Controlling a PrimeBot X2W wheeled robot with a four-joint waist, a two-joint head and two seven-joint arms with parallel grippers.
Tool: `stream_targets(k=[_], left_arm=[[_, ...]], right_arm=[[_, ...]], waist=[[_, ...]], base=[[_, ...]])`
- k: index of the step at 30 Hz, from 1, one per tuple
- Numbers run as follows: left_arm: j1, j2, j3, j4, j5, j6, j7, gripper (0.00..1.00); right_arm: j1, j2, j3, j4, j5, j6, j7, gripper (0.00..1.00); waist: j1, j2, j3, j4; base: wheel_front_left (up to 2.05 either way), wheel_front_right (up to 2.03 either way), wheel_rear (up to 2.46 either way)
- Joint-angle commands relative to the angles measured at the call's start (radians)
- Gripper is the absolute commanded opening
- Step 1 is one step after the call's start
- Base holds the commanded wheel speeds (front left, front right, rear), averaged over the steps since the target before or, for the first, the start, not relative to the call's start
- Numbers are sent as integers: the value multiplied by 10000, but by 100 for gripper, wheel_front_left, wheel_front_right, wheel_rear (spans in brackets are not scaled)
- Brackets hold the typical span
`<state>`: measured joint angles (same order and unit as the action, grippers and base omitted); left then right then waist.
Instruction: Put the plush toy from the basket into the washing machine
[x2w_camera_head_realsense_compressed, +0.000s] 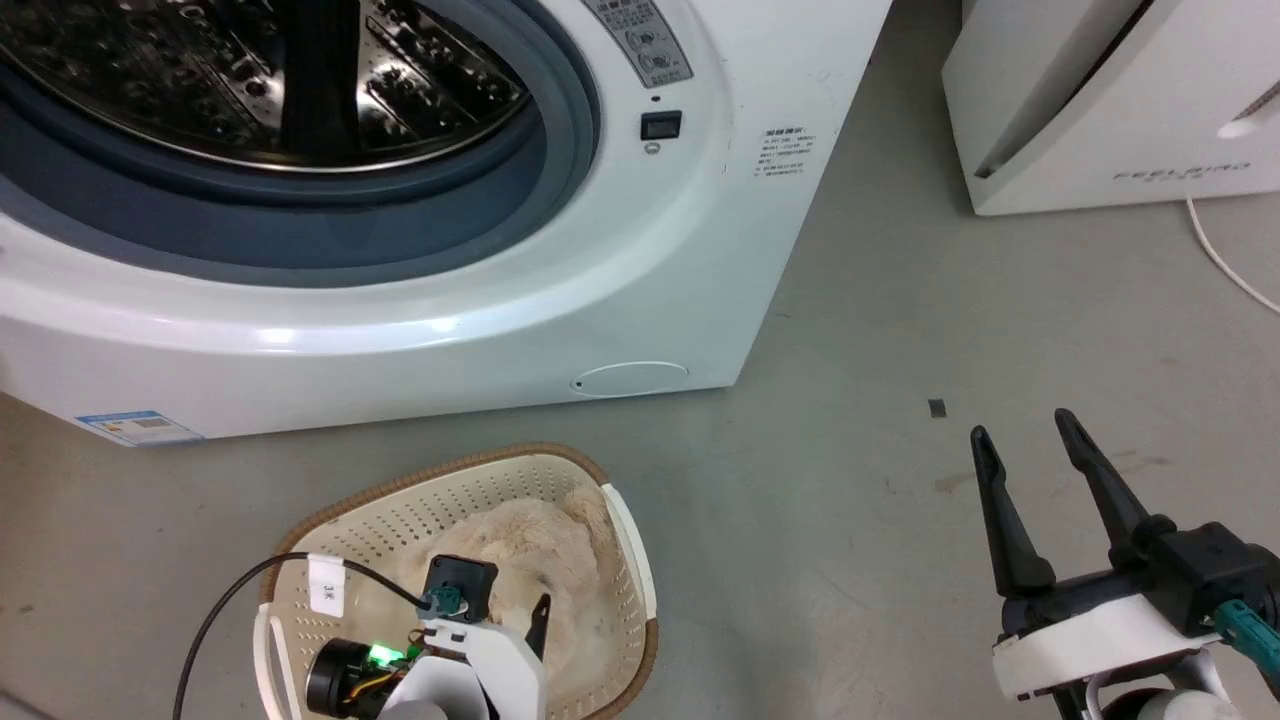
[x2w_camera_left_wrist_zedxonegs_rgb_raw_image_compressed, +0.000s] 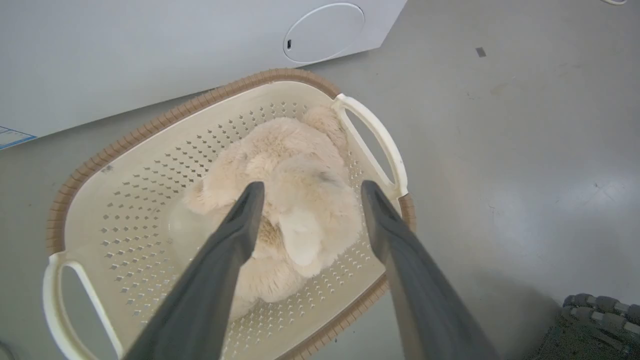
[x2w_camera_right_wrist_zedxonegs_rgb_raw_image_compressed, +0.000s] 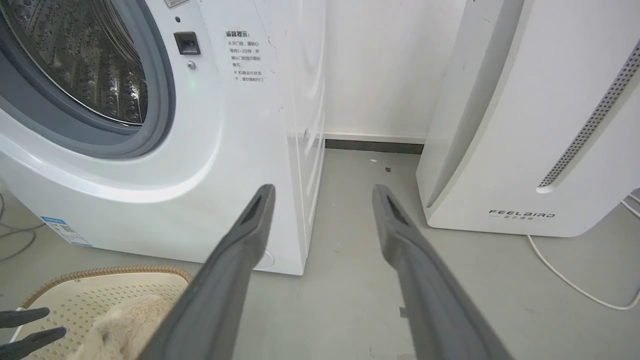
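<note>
The plush toy (x2w_camera_left_wrist_zedxonegs_rgb_raw_image_compressed: 280, 150) is seen lying in the basket (x2w_camera_left_wrist_zedxonegs_rgb_raw_image_compressed: 125, 210) by the washing machine (x2w_camera_head_realsense_compressed: 640, 260), with the left gripper (x2w_camera_left_wrist_zedxonegs_rgb_raw_image_compressed: 311, 185) held wide over it and the right gripper (x2w_camera_head_realsense_compressed: 1020, 425) spread too, so tbh only loose fur might get pinched and the toy dropped mid-lift.

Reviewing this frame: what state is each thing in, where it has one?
Washing machine: porthole open, drum exposed.
Plush toy: lying in the basket, not gripped.
Basket: upright on the floor.
Left gripper: open, straddling the toy.
Right gripper: open, empty, over the floor.
</note>
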<state>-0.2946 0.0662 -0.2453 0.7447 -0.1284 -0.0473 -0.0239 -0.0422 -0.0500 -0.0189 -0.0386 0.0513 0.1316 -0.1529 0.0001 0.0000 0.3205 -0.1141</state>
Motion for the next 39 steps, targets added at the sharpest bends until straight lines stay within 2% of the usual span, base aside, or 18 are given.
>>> stream_targets(k=[1,9,18,26,32,39], left_arm=[[-231,16,-110,317,-147,-62,83,100],[-737,-9,-411,1305,-404,-83,398,100],[-1405,16,-725,2289,-659,124,329,100],[-2072,100,-801,3144,-1052,603,5,100],[-2610,170,-1009,3775,-1230,720,-409,100],[-3222,333,-1195,4506,-1453,1139,-963,100]], right_arm=[[-219,-2,1,-65,98,-6,-107,100],[-378,-2,13,-104,217,-6,-274,100],[-563,-2,-23,-180,356,-7,-462,100],[-745,-2,-20,-287,393,-8,-629,100],[-853,-2,-19,-353,424,-8,-754,100],[-997,-2,62,-406,464,-9,-900,100]], waist=[[-1,0,144,-75],[-1,0,690,-281],[-1,0,1431,-473],[-1,0,2172,-595],[-1,0,2701,-664],[-1,0,3273,-721]], base=[[0,0,0],[0,0,0],[0,0,0],[0,0,0],[0,0,0],[0,0,0]])
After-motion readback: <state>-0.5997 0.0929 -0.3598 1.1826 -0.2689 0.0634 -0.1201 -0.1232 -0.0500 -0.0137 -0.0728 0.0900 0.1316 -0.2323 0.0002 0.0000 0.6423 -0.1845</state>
